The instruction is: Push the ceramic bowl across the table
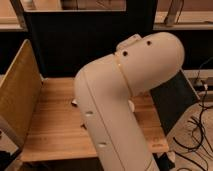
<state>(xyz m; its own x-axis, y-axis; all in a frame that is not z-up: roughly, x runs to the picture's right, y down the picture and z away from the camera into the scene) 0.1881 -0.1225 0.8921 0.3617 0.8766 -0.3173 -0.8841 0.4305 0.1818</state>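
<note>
My white arm [120,100] fills the middle of the camera view, with its elbow at the upper right. The gripper is out of view. The light wooden table [50,125] shows to the left of the arm, and a strip of it shows to the right. The ceramic bowl's white edge is visible just right of the arm; the rest is hidden behind the arm.
An upright wooden side panel [17,95] stands at the table's left edge. A dark panel [172,102] stands at its right edge, and a dark back wall [75,45] lies behind the table. Black cables [197,135] lie on the floor at the right.
</note>
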